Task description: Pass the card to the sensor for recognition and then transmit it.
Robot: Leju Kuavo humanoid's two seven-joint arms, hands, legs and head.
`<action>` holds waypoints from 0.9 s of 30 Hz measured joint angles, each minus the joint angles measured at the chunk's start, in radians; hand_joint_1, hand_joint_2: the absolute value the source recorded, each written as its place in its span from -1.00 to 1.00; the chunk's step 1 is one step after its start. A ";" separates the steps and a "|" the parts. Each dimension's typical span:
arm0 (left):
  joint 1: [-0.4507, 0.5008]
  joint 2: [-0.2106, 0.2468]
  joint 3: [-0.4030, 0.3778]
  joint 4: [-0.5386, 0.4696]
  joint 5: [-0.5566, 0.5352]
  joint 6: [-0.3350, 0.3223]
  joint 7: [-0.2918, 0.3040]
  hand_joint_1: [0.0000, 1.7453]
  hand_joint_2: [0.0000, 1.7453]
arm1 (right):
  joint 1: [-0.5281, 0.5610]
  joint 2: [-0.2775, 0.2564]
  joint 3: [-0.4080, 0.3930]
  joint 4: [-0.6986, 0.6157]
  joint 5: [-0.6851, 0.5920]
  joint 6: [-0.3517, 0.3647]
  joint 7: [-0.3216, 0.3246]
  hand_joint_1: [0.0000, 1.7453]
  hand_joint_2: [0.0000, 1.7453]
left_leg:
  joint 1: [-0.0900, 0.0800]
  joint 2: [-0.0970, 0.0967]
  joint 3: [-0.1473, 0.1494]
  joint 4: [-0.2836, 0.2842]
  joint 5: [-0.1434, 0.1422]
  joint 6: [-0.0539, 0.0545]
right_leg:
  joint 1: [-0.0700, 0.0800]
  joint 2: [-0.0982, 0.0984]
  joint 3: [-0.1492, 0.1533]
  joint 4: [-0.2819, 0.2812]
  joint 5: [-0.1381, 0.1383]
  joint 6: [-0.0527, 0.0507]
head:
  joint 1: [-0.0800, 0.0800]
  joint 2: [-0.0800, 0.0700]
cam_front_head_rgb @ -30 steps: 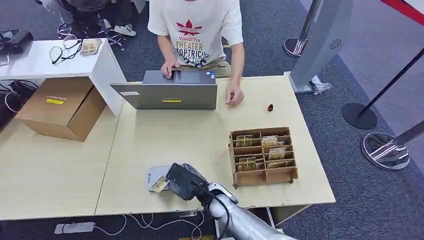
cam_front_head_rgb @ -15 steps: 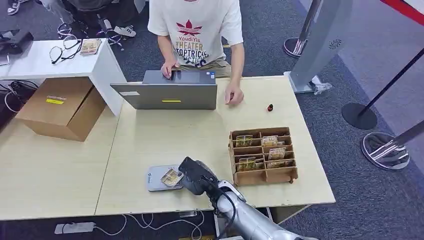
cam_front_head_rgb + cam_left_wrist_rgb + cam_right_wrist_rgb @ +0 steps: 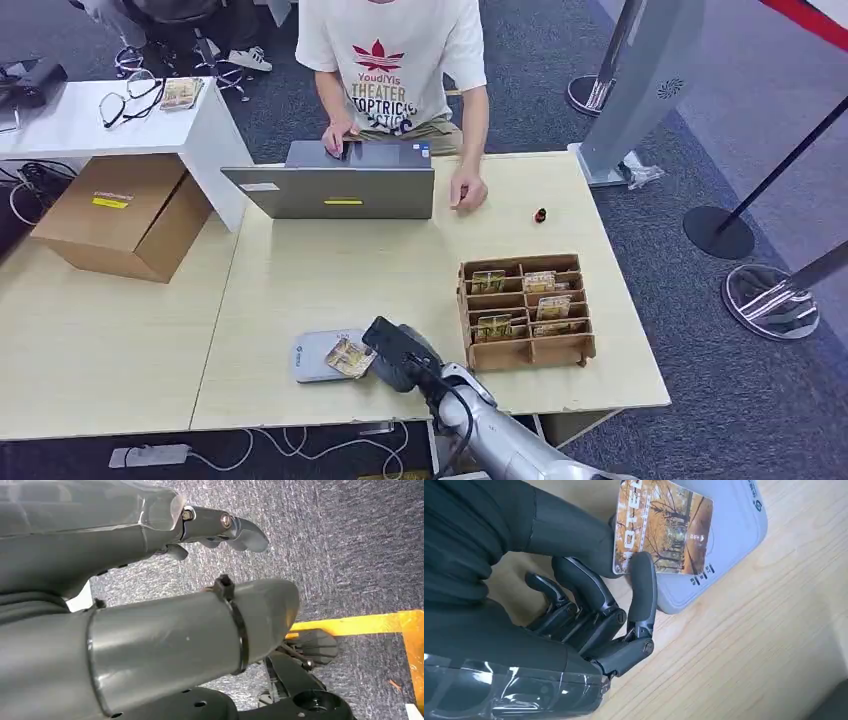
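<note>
The robot's right hand (image 3: pixel 589 615) pinches a card (image 3: pixel 664 527) between thumb and finger over the grey sensor (image 3: pixel 734 545) near the desk's (image 3: pixel 330 275) front edge; its left hand (image 3: pixel 220 527) hangs empty, fingers extended.

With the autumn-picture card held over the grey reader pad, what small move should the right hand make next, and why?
Probably hold briefly, then lift away toward the person. The right hand pinches the autumn-picture card above the flat grey reader pad, so the scan looks underway; the person at the grey laptop sits across the table.
</note>
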 joint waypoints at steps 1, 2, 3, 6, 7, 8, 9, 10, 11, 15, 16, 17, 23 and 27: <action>0.000 0.000 0.000 0.000 0.000 0.000 0.000 -1.00 -1.00 | 0.000 0.000 0.000 0.002 0.000 0.000 0.000 1.00 1.00 | 0.000 0.000 0.000 0.000 0.000 0.000 | 0.000 0.000 0.000 0.000 0.000 0.000 | 0.000 0.000; 0.000 0.000 0.000 0.000 -0.001 0.000 0.000 -1.00 -1.00 | 0.000 -0.001 -0.001 0.003 0.001 -0.001 0.000 1.00 1.00 | 0.000 0.000 0.000 0.000 0.000 0.000 | 0.000 0.000 0.000 0.000 0.000 0.000 | 0.000 0.000; 0.000 0.000 0.000 0.000 -0.001 0.000 0.000 -1.00 -1.00 | 0.000 -0.001 -0.001 0.004 0.001 -0.002 -0.001 1.00 1.00 | 0.000 0.000 0.000 0.000 0.000 0.000 | 0.000 0.000 0.000 0.000 0.000 0.000 | 0.000 0.000; 0.000 0.000 0.000 0.000 -0.002 -0.001 0.000 -1.00 -1.00 | 0.000 -0.002 -0.003 0.004 0.001 -0.002 -0.005 1.00 1.00 | 0.000 0.000 0.000 0.000 0.000 0.000 | 0.000 0.000 0.000 0.000 0.000 0.000 | 0.000 0.000; 0.000 0.000 0.000 0.000 -0.002 -0.001 0.000 -1.00 -1.00 | 0.000 -0.002 -0.004 0.004 0.001 -0.002 -0.007 1.00 1.00 | 0.000 0.000 0.000 0.000 0.000 0.000 | 0.000 0.000 0.000 0.000 0.000 0.000 | 0.000 0.000; 0.000 0.000 0.000 0.000 -0.002 -0.001 0.000 -1.00 -1.00 | 0.000 -0.002 -0.005 0.004 0.001 0.000 -0.009 1.00 1.00 | 0.000 0.000 0.000 0.000 0.000 0.000 | 0.000 0.000 0.000 0.000 0.000 0.000 | 0.000 0.000; 0.000 0.000 0.000 0.000 -0.002 -0.002 0.000 -1.00 -1.00 | 0.000 -0.002 -0.008 0.004 0.000 0.002 -0.013 1.00 1.00 | 0.000 0.000 0.000 0.000 0.000 0.000 | 0.000 0.000 0.000 0.000 0.000 0.000 | 0.000 0.000; 0.000 0.000 0.000 0.000 -0.002 -0.002 0.000 -1.00 -1.00 | 0.000 -0.002 -0.011 0.002 -0.002 0.005 -0.021 1.00 1.00 | 0.000 0.000 0.000 0.000 0.000 0.000 | 0.000 0.000 0.000 0.000 0.000 0.000 | 0.000 0.000; 0.000 0.000 0.000 0.000 -0.002 -0.003 0.000 -1.00 -1.00 | 0.000 -0.002 -0.014 0.000 -0.005 0.008 -0.022 1.00 1.00 | 0.000 0.000 0.000 0.000 0.000 0.000 | 0.000 0.000 0.000 0.000 0.000 0.000 | 0.000 0.000; 0.000 0.000 0.000 0.000 -0.001 -0.005 0.000 -1.00 -1.00 | 0.001 -0.004 -0.030 -0.037 -0.015 0.022 -0.044 1.00 1.00 | 0.000 0.000 0.000 0.000 0.000 0.000 | 0.000 0.000 0.000 0.000 0.000 0.000 | 0.000 0.000; 0.000 0.000 0.000 0.000 -0.001 -0.006 0.000 -1.00 -1.00 | 0.002 -0.005 -0.033 -0.048 -0.018 0.027 -0.045 1.00 1.00 | 0.000 0.000 0.000 0.000 0.000 0.000 | 0.000 0.000 0.000 0.000 0.000 0.000 | 0.000 0.000; 0.000 0.000 0.000 0.000 -0.001 -0.006 0.000 -1.00 -1.00 | 0.004 -0.006 -0.037 -0.063 -0.022 0.033 -0.045 1.00 1.00 | 0.000 0.000 0.000 0.000 0.000 0.000 | 0.000 0.000 0.000 0.000 0.000 0.000 | 0.000 0.000; 0.001 0.000 0.000 0.000 -0.001 -0.006 0.000 -1.00 -1.00 | 0.009 -0.019 -0.075 -0.192 -0.070 0.048 -0.047 1.00 1.00 | 0.000 0.000 0.000 0.000 0.000 0.000 | 0.000 0.000 0.000 0.000 0.000 0.000 | 0.000 0.000; 0.000 0.000 0.000 0.000 -0.001 -0.006 -0.001 -1.00 -1.00 | 0.011 -0.034 -0.099 -0.294 -0.092 0.050 -0.050 1.00 1.00 | 0.000 0.000 0.000 0.000 0.000 0.000 | 0.000 0.000 0.000 0.000 0.000 0.000 | 0.000 0.000</action>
